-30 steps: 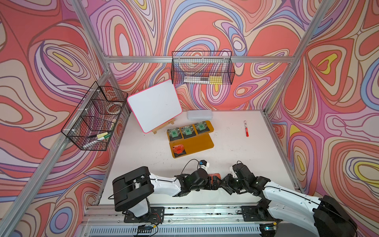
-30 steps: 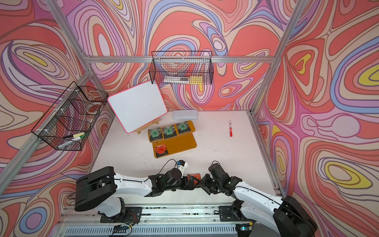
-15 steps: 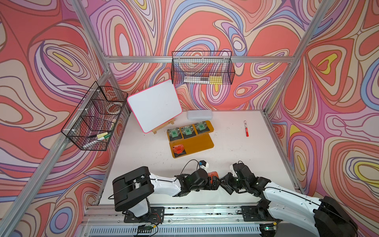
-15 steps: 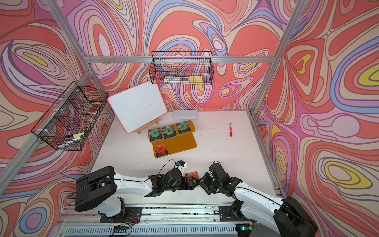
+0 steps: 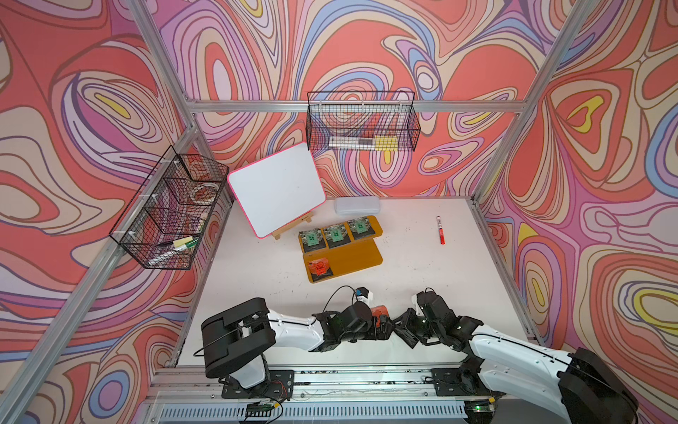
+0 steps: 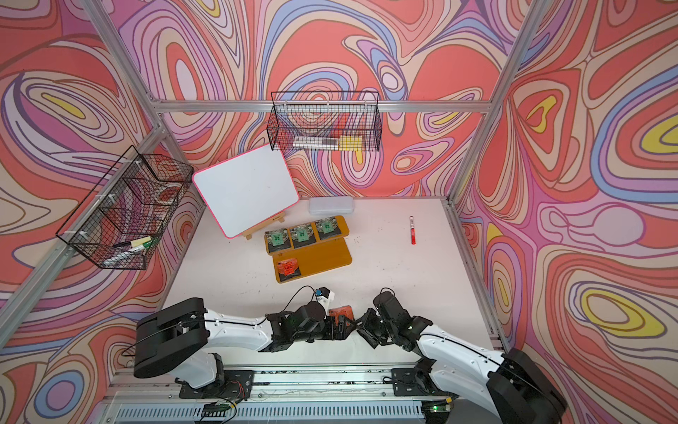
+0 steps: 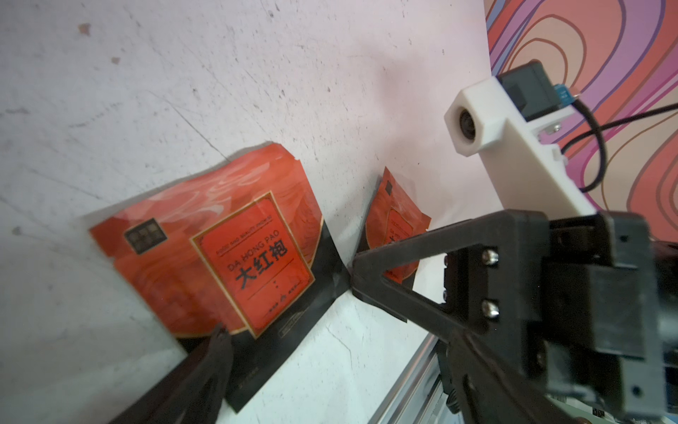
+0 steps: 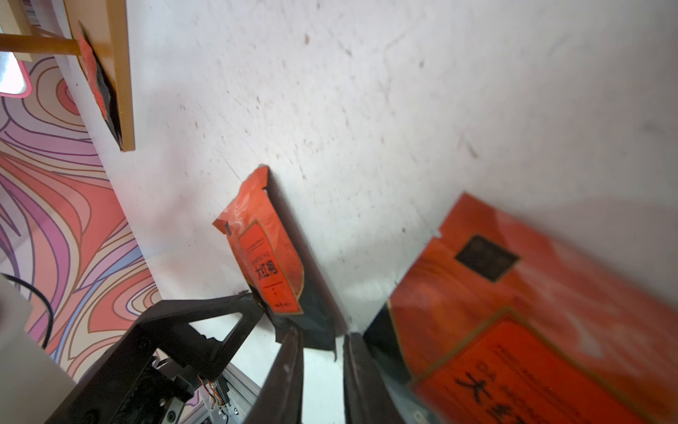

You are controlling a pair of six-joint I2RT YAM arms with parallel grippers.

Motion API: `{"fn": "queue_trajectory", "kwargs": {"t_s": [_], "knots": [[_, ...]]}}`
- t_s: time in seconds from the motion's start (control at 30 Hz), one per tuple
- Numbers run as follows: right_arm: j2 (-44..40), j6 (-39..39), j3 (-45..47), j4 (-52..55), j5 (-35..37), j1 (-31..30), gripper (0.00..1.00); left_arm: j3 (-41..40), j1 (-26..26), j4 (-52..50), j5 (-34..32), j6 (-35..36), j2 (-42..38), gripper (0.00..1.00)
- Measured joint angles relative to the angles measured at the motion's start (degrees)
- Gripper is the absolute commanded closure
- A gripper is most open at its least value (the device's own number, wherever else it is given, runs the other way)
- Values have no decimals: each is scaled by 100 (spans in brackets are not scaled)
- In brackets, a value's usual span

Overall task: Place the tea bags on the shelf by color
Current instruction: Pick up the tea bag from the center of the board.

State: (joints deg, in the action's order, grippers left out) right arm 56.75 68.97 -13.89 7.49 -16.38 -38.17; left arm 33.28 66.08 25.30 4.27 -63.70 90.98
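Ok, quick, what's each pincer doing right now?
Left pincer: open, holding nothing.
Right pincer: closed on a corner of an orange-red tea bag.

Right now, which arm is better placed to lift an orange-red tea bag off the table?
Probably the right. The right tool has the black corner of a tea bag between its close-set jaws; the left tool stands wide open, one finger just at that bag's edge.

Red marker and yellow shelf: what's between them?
Nothing. Only bare white table lies between the red marker and the yellow shelf, in both top views.
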Motion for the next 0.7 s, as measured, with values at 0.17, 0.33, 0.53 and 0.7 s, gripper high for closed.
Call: {"fn": "queue_trajectory", "kwargs": {"t_s": [0.17,0.33,0.53,0.7], "knots": [[70,37,0,-20,-7,0,77,0,0,0,-2,-4,0,4],[332,50,-2,-245,-120,0,77,0,0,0,-4,-24,2,4],[529,83,7,-557,-184,0,79,0,0,0,-15,-26,2,4],[461,127,133,-750,-105,0,82,0,0,0,-15,-26,39,4]]}}
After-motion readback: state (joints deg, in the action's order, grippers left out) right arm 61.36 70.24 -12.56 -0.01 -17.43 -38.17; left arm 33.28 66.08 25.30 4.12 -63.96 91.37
